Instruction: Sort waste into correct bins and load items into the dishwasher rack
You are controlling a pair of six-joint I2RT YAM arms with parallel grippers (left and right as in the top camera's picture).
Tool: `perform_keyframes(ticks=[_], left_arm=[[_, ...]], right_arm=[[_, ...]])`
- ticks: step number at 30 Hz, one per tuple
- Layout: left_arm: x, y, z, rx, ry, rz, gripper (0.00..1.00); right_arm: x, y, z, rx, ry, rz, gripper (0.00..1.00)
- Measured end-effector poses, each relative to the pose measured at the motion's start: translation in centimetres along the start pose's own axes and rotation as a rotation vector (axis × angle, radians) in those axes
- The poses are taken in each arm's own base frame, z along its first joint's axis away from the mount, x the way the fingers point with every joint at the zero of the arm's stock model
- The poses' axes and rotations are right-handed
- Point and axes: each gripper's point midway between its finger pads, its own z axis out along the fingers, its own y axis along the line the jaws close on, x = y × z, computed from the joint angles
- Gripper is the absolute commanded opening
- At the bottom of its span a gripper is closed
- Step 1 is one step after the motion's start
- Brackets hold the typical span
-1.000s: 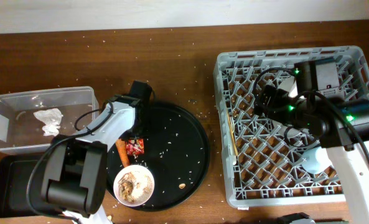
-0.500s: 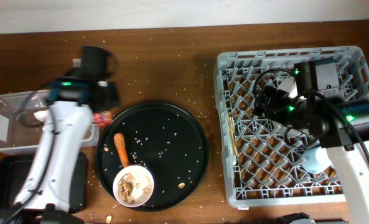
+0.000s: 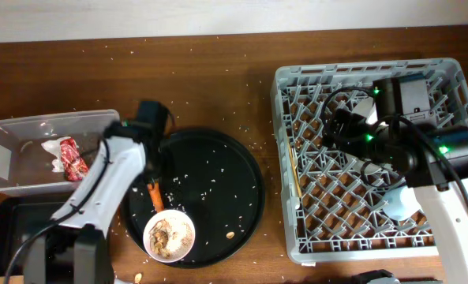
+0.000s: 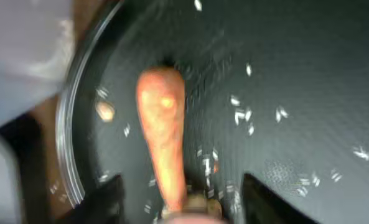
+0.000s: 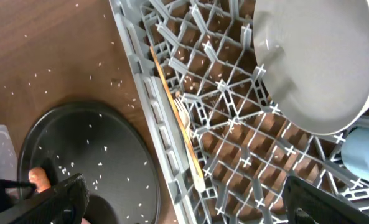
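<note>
Left gripper (image 4: 181,186) about half open, hanging right over the carrot (image 4: 162,130) on the round black tray (image 3: 226,189)

Half a second back that arm was over the clear tub (image 3: 28,126) with the red wrapper (image 3: 73,158). Now the wrapper lies in the tub beside the crumpled napkin (image 3: 54,155), and the arm has swung back to the tray. Right gripper (image 5: 184,183) hasn't budged, fingers spread and empty above the dishwasher rack (image 3: 289,158). Left wrist view is pretty blurry, and the bowl of scraps (image 3: 169,234) barely shows at its bottom edge. Plate (image 5: 315,62) sits in the rack, mostly hidden under the right arm from overhead. Blue cup (image 5: 364,155) is cut off at the frame edge, and the chopstick (image 5: 172,99) lies along the rack's left wall.
</note>
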Motion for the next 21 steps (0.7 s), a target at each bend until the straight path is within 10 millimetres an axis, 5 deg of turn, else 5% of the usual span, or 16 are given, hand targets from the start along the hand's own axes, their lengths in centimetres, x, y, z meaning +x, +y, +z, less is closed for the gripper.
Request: perform_keyframes(ticks=[4,7,11,13,15,17,18,21], left_arm=[[1.6,0.5,3.8,-0.011,0.001,-0.056,0.46],[2.0,0.5,5.7,-0.001,-0.026,-0.073,0.14],[1.9,0.3,5.5,0.008,-0.016,-0.080,0.13],[0.7,-0.1,2.8,0.014,-0.011,-0.081,0.06],[-2.0,-0.8,-2.2,0.061,-0.099,-0.092,0.00],[-2.0,0.3,-6.3,0.088,-0.141,-0.131,0.00],[-0.9,1.7,-7.5,0.077,-0.121,-0.178,0.02],[4.1,10.4,-9.4,-0.079,-0.011,-0.523,0.04]], right_arm=[[0.0,0.0,0.0,0.000,0.001,0.000,0.98],[0.0,0.0,0.0,-0.001,0.000,0.000,0.98],[0.1,-0.1,0.0,0.003,0.006,0.000,0.98],[0.2,-0.1,0.0,0.003,0.007,0.001,0.98],[0.1,-0.1,0.0,0.003,0.006,0.000,0.98],[0.2,-0.1,0.0,0.004,0.008,0.001,0.98],[0.2,-0.1,0.0,0.003,0.006,0.000,0.98],[0.2,-0.1,0.0,0.004,0.007,0.001,0.98]])
